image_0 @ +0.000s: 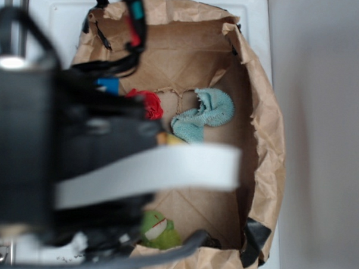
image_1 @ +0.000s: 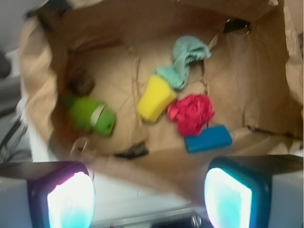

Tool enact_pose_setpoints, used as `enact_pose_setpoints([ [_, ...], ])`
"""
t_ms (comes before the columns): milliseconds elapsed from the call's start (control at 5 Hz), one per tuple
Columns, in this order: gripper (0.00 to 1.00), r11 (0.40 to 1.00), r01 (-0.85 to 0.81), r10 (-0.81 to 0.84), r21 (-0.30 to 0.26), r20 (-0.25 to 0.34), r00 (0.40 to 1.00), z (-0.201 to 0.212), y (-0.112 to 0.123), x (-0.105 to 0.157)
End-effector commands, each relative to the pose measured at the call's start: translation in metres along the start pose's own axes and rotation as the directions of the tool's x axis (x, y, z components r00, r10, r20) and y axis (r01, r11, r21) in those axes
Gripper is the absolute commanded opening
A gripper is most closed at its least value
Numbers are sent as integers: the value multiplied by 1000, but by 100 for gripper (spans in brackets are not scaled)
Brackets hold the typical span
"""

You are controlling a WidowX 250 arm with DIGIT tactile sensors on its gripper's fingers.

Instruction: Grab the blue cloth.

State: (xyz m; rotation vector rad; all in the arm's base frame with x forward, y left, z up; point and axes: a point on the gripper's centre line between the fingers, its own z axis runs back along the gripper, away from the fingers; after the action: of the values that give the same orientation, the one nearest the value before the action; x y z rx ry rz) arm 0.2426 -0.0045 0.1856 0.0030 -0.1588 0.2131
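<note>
With its fingers spread wide and empty, the gripper should travel toward twelve o'clock in the wrist view and descend onto the blue cloth, bunched just beyond the yellow sponge, avoiding the red cloth.

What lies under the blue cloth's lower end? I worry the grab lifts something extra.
In the wrist view the blue cloth overlaps the yellow sponge; elsewhere brown paper. Anything beneath its folds is hidden.
</note>
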Motion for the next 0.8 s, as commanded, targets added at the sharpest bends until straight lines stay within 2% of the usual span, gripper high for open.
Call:
enact_pose_setpoints([
  [0, 100, 998, -61, 60, 2, 68, 996, -28, 18, 44],
  [200, 100, 997, -75, 72, 36, 89, 993, -40, 25, 51],
  [600, 100, 997, -75, 72, 36, 89, 993, -40, 25, 51],
])
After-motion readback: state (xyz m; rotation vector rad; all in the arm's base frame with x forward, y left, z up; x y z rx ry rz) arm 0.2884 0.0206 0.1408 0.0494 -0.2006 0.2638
